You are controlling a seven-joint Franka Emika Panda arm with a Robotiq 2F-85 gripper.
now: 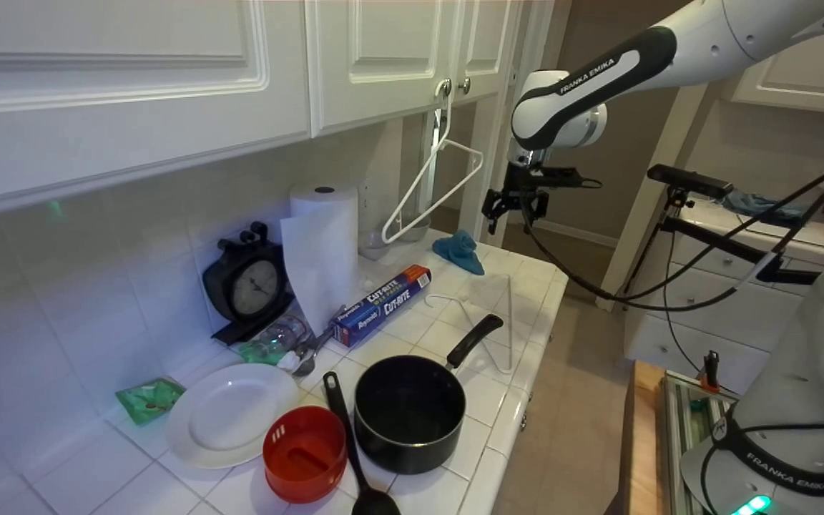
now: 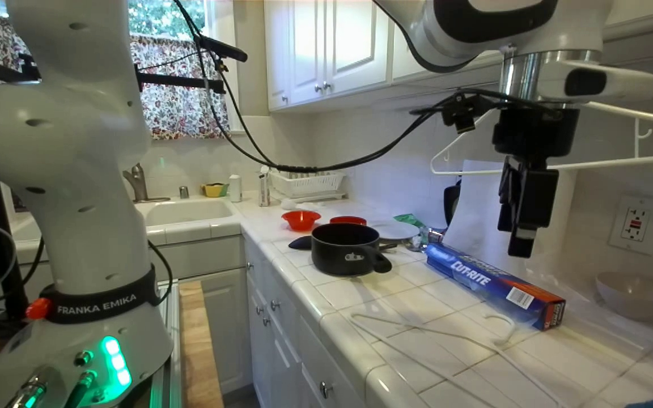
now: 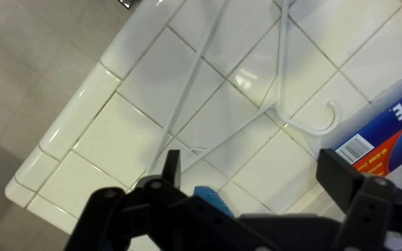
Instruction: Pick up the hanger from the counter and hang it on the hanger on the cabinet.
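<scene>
A white hanger (image 1: 510, 322) lies flat on the tiled counter near its edge. It also shows in the other exterior view (image 2: 417, 327) and in the wrist view (image 3: 235, 132), its hook pointing toward the wax paper box. Another white hanger (image 1: 415, 185) hangs by its hook from a knob (image 1: 445, 87) of the white upper cabinet (image 1: 398, 43). It passes behind the gripper in an exterior view (image 2: 621, 162). My gripper (image 1: 510, 223) points down above the counter's end, apart from both hangers. In the wrist view, its fingers (image 3: 250, 167) are wide apart with nothing between them.
A wax paper box (image 1: 383, 304) lies beside the lying hanger's hook. A black pot (image 1: 410, 415) stands with its handle by that hanger. A paper towel roll (image 1: 322, 250), a blue cloth (image 1: 459, 250), a scale (image 1: 251, 282) and a red bowl (image 1: 305, 454) stand around.
</scene>
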